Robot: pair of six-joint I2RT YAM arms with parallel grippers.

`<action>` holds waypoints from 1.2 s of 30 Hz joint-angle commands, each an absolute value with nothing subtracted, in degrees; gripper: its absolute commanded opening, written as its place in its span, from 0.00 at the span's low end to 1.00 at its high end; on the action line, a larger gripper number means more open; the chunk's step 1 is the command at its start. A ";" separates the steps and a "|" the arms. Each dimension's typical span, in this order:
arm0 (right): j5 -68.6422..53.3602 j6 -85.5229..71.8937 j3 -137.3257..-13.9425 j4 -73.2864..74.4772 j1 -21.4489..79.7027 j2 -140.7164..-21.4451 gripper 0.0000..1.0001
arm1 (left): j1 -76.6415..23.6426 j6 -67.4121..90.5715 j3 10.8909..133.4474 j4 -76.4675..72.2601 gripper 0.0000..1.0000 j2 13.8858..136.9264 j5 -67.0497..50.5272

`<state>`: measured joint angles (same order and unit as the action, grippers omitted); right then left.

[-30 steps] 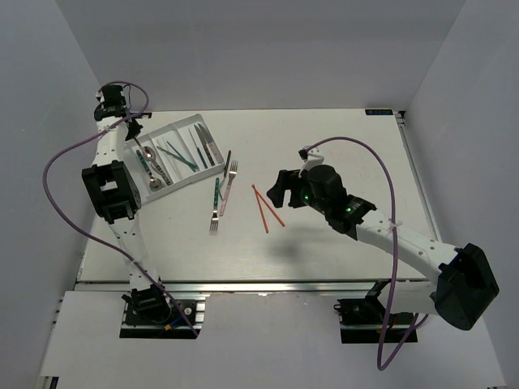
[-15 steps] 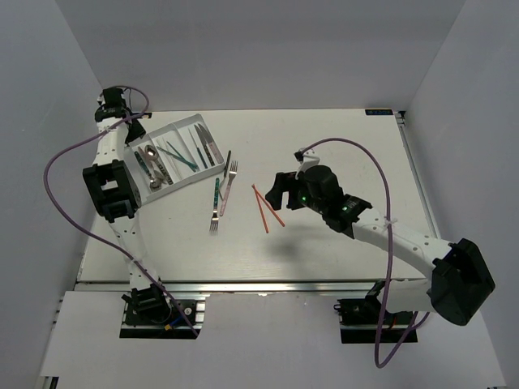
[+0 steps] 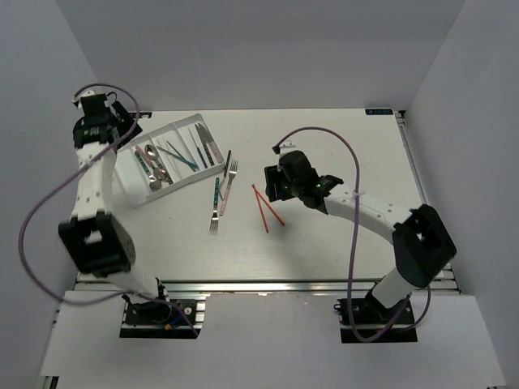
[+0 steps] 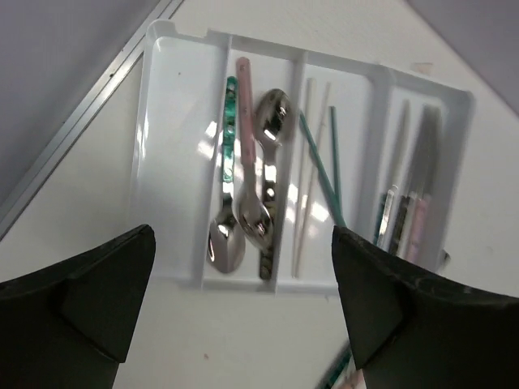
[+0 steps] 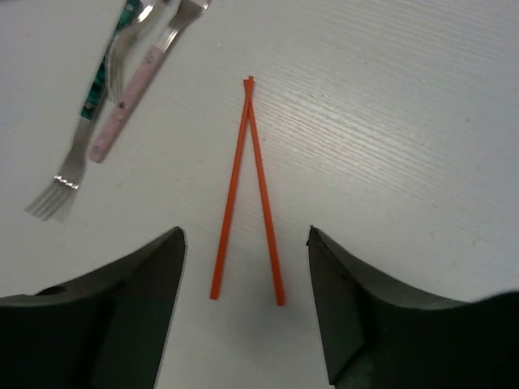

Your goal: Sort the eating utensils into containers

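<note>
Two orange chopsticks (image 5: 247, 186) lie on the table in a narrow V, joined at the far tip. My right gripper (image 5: 243, 312) is open well above the table, just right of their far tip, touching neither. In the top view the chopsticks (image 3: 266, 207) lie just below that gripper (image 3: 271, 185). The white tray (image 4: 174, 162) holds spoons (image 4: 243, 207), pale and teal chopsticks (image 4: 318, 166) and knives (image 4: 405, 211) in separate compartments. My left gripper (image 4: 243, 324) hangs wide open and empty high by the tray's far left corner. In the top view it (image 3: 113, 130) is at the tray's (image 3: 130, 168) far left corner.
A teal-handled fork (image 3: 216, 198) and a pink-handled fork (image 3: 227, 190) lie side by side between the tray and the orange chopsticks. A black-handled fork (image 3: 227, 160) rests beside the tray's right edge. The forks (image 5: 120, 113) also show at the upper left of the right wrist view.
The left gripper has opened, and its arm has swung up and back to the left of the tray. The right gripper has moved down towards the orange chopsticks, and its jaws have narrowed.
</note>
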<state>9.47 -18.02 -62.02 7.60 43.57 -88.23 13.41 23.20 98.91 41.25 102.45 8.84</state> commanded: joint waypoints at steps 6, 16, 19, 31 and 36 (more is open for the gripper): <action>9.32 -11.16 -70.75 16.44 43.59 -99.14 0.42 | 11.87 24.61 57.16 23.83 0.98 57.18 8.26; 10.81 -9.76 -71.10 17.31 43.77 -104.76 0.45 | 6.59 23.56 44.21 24.26 0.98 47.37 9.93; 10.20 -9.41 -71.89 18.19 43.77 -107.66 0.45 | 5.28 23.38 44.47 24.61 0.98 48.51 9.32; 10.72 -9.23 -72.77 21.00 43.42 -113.29 0.18 | 4.92 23.03 44.47 24.35 0.98 49.22 7.30; 10.81 -11.42 -72.60 22.85 41.84 -112.68 0.00 | 5.01 23.46 44.12 23.12 0.98 50.36 1.70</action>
